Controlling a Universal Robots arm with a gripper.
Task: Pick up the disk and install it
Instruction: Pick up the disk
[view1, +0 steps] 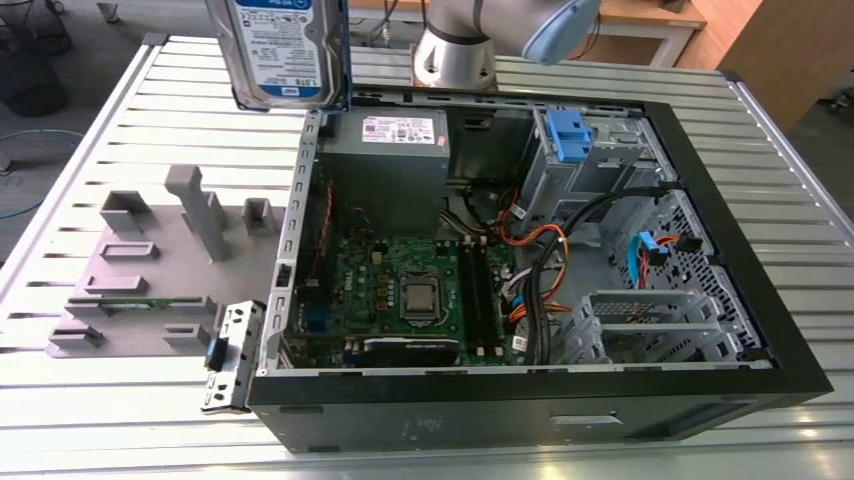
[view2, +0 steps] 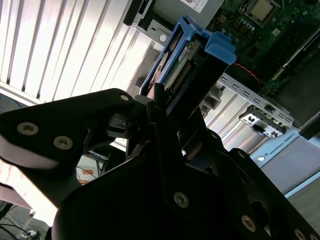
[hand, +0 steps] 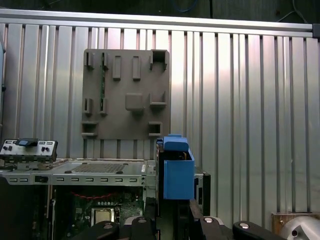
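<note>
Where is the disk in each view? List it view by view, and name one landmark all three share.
Exterior view: the disk hangs label-out at the picture's top, over the rear corner of the case on the exterior view's left.
Second wrist view: edge-on, blue-railed, clamped in the claw, open case beyond.
First wrist view: its blue rail end stands before the case rim, grey fixture plate beyond.
Shared landmark: the silver processor.
</note>
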